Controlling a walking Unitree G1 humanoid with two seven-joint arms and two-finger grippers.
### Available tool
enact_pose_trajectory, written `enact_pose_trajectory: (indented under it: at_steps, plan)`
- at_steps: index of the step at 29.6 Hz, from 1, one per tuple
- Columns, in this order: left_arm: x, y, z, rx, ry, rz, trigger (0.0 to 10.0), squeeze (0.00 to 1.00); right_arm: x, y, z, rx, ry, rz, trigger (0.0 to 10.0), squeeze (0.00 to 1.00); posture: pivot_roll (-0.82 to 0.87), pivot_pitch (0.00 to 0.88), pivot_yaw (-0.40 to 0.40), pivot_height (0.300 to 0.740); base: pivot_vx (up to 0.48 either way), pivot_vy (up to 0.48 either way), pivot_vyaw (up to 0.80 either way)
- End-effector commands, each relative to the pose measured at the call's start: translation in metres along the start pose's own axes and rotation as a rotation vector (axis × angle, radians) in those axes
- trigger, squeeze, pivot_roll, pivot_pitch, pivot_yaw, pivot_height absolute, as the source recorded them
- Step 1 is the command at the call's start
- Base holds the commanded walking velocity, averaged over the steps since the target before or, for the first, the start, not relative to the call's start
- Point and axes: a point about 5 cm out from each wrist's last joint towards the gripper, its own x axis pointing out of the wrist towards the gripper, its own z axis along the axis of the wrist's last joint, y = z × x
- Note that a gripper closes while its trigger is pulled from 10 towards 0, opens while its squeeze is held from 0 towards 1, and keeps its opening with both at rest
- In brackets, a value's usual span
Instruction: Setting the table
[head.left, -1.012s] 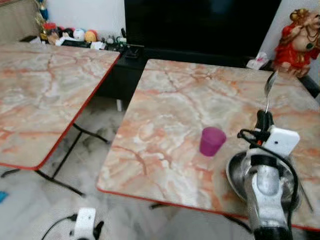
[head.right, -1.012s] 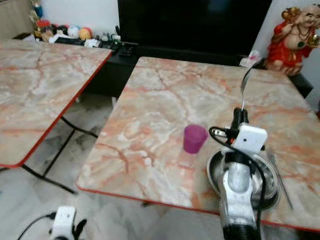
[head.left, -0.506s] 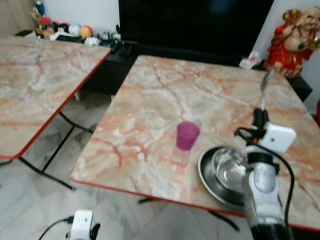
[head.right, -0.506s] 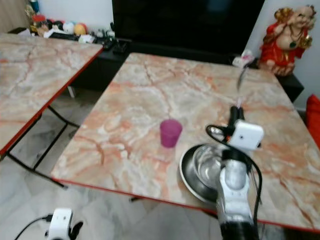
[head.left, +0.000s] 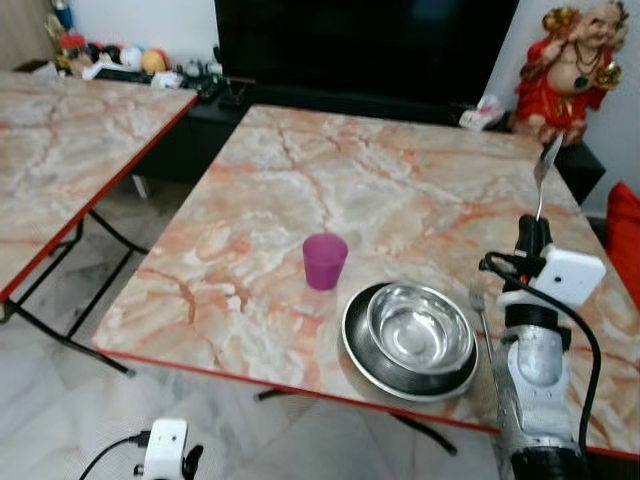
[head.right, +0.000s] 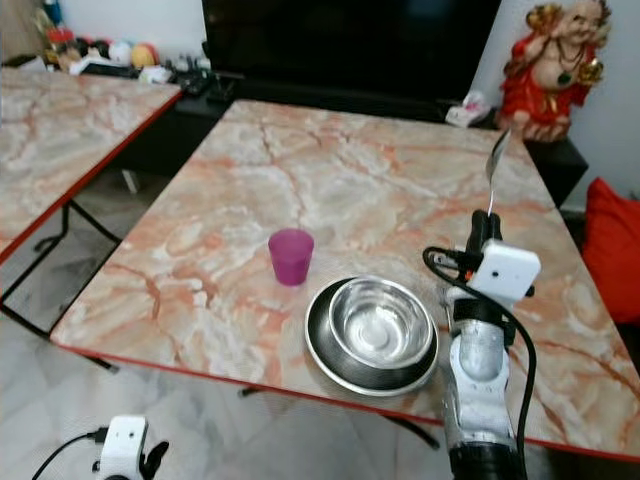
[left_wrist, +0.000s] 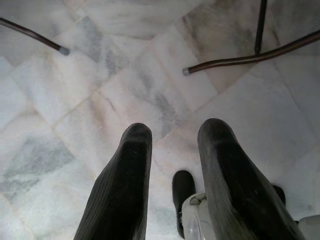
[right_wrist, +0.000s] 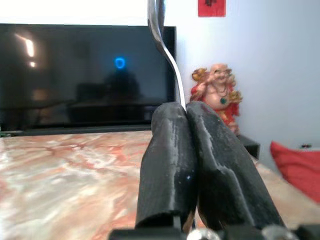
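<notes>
Our right gripper (head.left: 532, 232) is raised over the right side of the marble table (head.left: 400, 190), its jaws pressed together on the handle of a spoon (head.left: 545, 165) that stands upright above them, bowl end up; from the right wrist camera we see the spoon's (right_wrist: 162, 35) stem rising from between the two black fingers (right_wrist: 167, 160). On the table before us a steel bowl (head.left: 420, 328) sits inside a wider steel plate (head.left: 365, 350), near the front edge. A fork (head.left: 481, 312) lies flat on the table just beside the plate's right rim, next to our right arm. A purple cup (head.left: 325, 261) stands upright to the left of the plate, close by but apart from it. A red and gold figurine (head.left: 565, 62) sits beyond the table's far right corner, next to a dark television (head.left: 365, 40). A second marble table (head.left: 60, 150) stands to our left. Our left gripper (left_wrist: 172, 165) hangs low over the white marble floor (left_wrist: 100, 90), its jaws narrowly apart and holding nothing.
</notes>
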Motion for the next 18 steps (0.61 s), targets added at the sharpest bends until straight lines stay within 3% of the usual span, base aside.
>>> enact_pose_trajectory:
  at_steps: [1, 3, 7, 9, 11, 18]
  plan:
    - [-0.002, 0.003, -0.007, -0.008, 0.033, 0.009, 10.0, 0.00, 0.005, -0.009, 0.000, -0.019, 0.009, -0.044, 10.0, 0.00, 0.11, 0.000, -0.051, 0.740, 0.000, 0.000, 0.00]
    - [-0.003, 0.005, -0.007, -0.008, 0.035, 0.009, 10.0, 0.00, 0.012, -0.031, -0.004, -0.103, 0.063, -0.123, 10.0, 0.00, 0.11, 0.000, -0.049, 0.740, 0.000, 0.000, 0.00]
    - [-0.003, 0.005, -0.007, -0.007, 0.036, 0.009, 10.0, 0.00, 0.014, -0.040, -0.007, -0.127, 0.088, -0.156, 10.0, 0.00, 0.11, 0.000, -0.049, 0.740, 0.000, 0.000, 0.00]
    - [-0.003, 0.006, -0.007, -0.005, 0.036, 0.008, 10.0, 0.00, 0.017, -0.060, -0.019, -0.239, 0.211, -0.211, 10.0, 0.00, 0.11, 0.000, -0.044, 0.740, 0.000, 0.000, 0.00]
    - [-0.003, 0.007, -0.006, -0.002, 0.035, 0.007, 10.0, 0.00, 0.016, -0.072, -0.028, -0.287, 0.300, -0.233, 10.0, 0.00, 0.11, 0.000, -0.044, 0.740, 0.000, 0.000, 0.00]
    - [-0.001, 0.007, -0.003, 0.003, 0.026, 0.003, 10.0, 0.00, 0.006, -0.072, -0.047, -0.374, 0.461, -0.152, 10.0, 0.00, 0.11, 0.000, -0.038, 0.740, 0.000, 0.000, 0.00]
